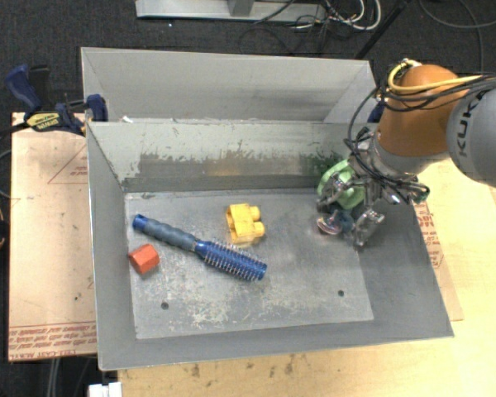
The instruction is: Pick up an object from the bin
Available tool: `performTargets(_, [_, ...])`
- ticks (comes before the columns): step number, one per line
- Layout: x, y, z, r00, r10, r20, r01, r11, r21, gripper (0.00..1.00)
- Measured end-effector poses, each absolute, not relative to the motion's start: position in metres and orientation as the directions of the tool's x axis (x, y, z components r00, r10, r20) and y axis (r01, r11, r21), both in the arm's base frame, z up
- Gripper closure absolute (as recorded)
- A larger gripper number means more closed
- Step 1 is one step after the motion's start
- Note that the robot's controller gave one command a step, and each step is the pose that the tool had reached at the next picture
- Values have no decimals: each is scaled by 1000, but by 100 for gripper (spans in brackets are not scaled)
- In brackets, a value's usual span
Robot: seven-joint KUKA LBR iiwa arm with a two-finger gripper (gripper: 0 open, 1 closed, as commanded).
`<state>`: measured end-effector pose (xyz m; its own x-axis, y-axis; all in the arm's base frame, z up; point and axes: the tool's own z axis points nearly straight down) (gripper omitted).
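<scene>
My gripper (362, 220) is low in the bin's right part, close to the right wall, under the arm's orange cover. A green rounded thing (334, 177) lies right against its upper left side. A small purplish round thing (326, 226) sits on the floor at its lower left, touching or almost touching it. Whether either one is inside the gripper I cannot tell.
A yellow toy brick (244, 222) lies in the middle of the bin. A blue hairbrush (200, 247) stretches diagonally to its lower left, with a small red cube (145, 259) near the handle end. The front half of the floor is bare.
</scene>
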<state>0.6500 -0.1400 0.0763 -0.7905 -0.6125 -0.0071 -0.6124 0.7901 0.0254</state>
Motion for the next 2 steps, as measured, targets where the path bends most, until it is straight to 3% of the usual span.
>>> performTargets(1, [650, -135, 78, -789, -615, 0, -615, 789, 12, 0])
performTargets(2, [651, -130, 76, -592, -805, -24, -806, 592, 12, 0])
